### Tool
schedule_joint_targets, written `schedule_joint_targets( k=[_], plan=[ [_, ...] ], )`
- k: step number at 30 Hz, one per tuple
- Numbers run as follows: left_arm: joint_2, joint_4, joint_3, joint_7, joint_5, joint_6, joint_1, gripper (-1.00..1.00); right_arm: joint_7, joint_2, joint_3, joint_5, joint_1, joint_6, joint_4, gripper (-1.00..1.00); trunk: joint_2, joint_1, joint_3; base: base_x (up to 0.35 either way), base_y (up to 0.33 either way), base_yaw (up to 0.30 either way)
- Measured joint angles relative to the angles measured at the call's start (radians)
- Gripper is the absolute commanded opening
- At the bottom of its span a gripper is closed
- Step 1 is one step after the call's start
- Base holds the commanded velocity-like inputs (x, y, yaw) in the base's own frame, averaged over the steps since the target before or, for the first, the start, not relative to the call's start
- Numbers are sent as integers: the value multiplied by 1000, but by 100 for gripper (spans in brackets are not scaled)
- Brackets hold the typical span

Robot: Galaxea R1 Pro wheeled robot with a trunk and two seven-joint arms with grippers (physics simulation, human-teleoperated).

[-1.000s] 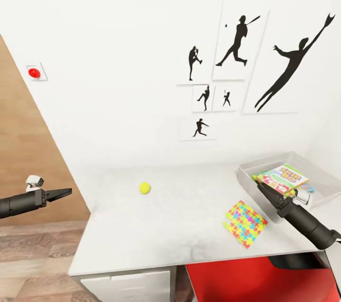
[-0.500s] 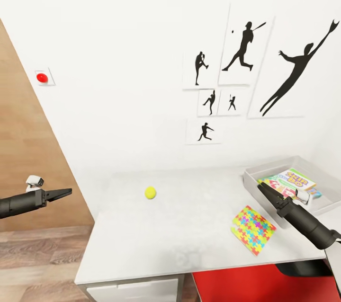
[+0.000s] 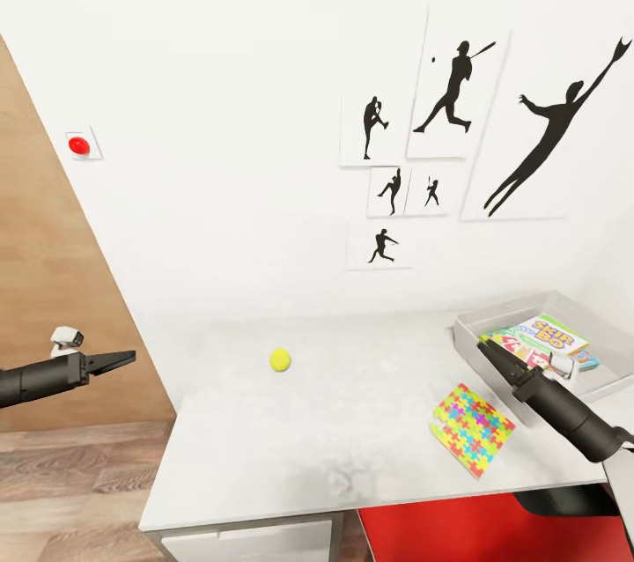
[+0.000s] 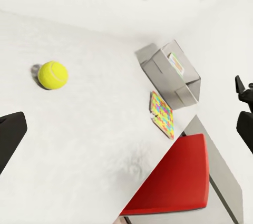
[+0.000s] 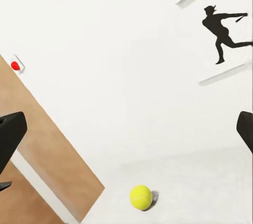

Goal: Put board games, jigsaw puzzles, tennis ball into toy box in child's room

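Almost nothing has moved in the last half second, while against the picture one second ago the whole view has shifted a little, so the camera has turned and then settled; I judge the robot has finished positioning and can begin the next pick. The small yellow tennis ball [image 3: 280,359] lies alone on the white surface [image 3: 352,447], well apart from both arms. The flat jigsaw puzzle with many colours [image 3: 472,427] lies near the surface's front right, just beside the grey rectangular toy box [image 3: 493,315]. Inside the box lie a green and white board game [image 3: 539,336] and other flat boxes, partly hidden. The right gripper [image 3: 484,343] hovers at the box's near wall and the left gripper [image 3: 126,357] hangs off the surface's left edge; the wrist views show both pairs of jaws apart and holding nothing.
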Motion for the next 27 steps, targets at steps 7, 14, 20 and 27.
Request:
schedule_joint_targets(
  k=[7,14,20,27],
  plan=[
    [-3,0,0,0,0,-2,0,100,-252,2,95,-1,0,48,-30,100,0,0,0,0,0,0],
    [-5,0,0,0,-2,-6,0,100,-859,72,363,-22,-51,131,-55,100,0,0,0,0,0,0],
    [-5,0,1,0,-4,-10,0,100,-1086,148,429,-9,-172,237,-18,100,0,0,0,0,0,0],
    [-5,0,2,0,-5,-12,0,100,-1399,235,442,-2,-283,263,123,100,0,0,0,0,0,0]
  ],
)
